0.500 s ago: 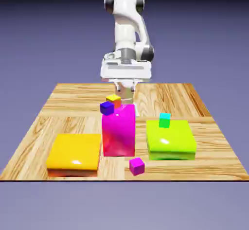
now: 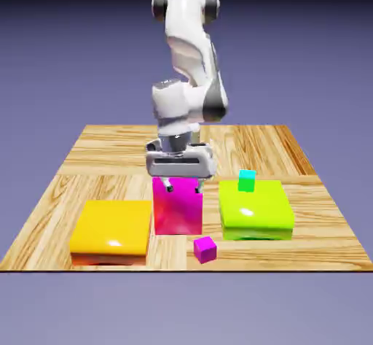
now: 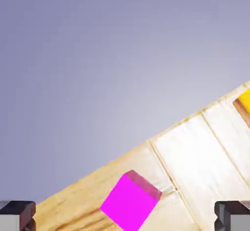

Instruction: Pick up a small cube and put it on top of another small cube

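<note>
Since the earlier frame the arm has swung forward and lowered; the gripper [image 2: 183, 184] now hangs over the tall magenta block [image 2: 178, 208], hiding the small violet and yellow cubes seen behind that block before. Fingers spread wide, nothing between them; in the hand view both fingertips [image 3: 16, 214] sit at the bottom corners, far apart. Small magenta cube [image 2: 205, 249] lies on the wooden table [image 2: 306, 227], just in front of the tall magenta block and slightly toward the exterior view's right, untouched. Hand view shows that cube [image 3: 131, 200] between the tips, near the table edge. Flat orange-yellow block [image 2: 113, 228] lies beside the tall magenta block on the exterior view's left. Lime-green block [image 2: 256, 211] lies on its other side, with a tiny green-teal cube [image 2: 247, 181] on top.
</note>
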`<state>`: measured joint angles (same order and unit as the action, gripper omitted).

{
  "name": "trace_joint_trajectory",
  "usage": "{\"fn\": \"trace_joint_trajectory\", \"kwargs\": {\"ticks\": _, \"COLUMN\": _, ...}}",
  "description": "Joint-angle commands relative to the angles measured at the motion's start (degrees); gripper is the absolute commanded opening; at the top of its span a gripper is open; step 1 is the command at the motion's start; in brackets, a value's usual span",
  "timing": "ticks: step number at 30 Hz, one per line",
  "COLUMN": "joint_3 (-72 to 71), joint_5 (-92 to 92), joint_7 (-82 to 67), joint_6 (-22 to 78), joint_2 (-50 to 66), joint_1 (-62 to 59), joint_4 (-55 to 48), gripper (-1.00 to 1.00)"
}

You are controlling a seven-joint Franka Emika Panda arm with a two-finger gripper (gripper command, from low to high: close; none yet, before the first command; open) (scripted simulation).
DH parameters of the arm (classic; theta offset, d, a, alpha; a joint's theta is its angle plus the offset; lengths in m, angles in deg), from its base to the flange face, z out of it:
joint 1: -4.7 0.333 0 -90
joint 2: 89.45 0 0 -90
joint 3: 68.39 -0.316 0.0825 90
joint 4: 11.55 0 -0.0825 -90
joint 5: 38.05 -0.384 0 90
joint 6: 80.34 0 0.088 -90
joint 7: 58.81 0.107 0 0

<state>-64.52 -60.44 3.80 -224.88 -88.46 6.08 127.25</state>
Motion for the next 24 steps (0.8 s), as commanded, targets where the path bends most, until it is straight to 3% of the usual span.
{"fn": "trace_joint_trajectory", "kwargs": {"ticks": 1, "joint_3": 0.2, "joint_5": -1.4, "joint_7": 1.2, "joint_6": 1.8, "joint_2": 2.1, "joint_1": 0.1, "joint_4": -1.4, "gripper": 0.0}}
{"fn": "trace_joint_trajectory", "kwargs": {"ticks": 12, "joint_3": 2.8, "joint_5": -16.2, "joint_7": 14.6, "joint_6": 21.3, "joint_2": 24.3, "joint_1": 0.6, "joint_4": -16.0, "gripper": 0.0}}
{"fn": "trace_joint_trajectory", "kwargs": {"ticks": 17, "joint_3": -0.2, "joint_5": -21.1, "joint_7": 11.0, "joint_6": 14.2, "joint_2": 31.3, "joint_1": 1.3, "joint_4": -15.7, "gripper": 0.0}}
{"fn": "trace_joint_trajectory", "kwargs": {"ticks": 18, "joint_3": -0.2, "joint_5": -21.1, "joint_7": 11.0, "joint_6": 14.2, "joint_2": 31.3, "joint_1": 1.3, "joint_4": -15.7, "gripper": -1.0}}
{"fn": "trace_joint_trajectory", "kwargs": {"ticks": 24, "joint_3": 1.8, "joint_5": -14.7, "joint_7": 13.9, "joint_6": 23.7, "joint_2": 21.8, "joint_1": 2.3, "joint_4": -16.2, "gripper": -1.0}}
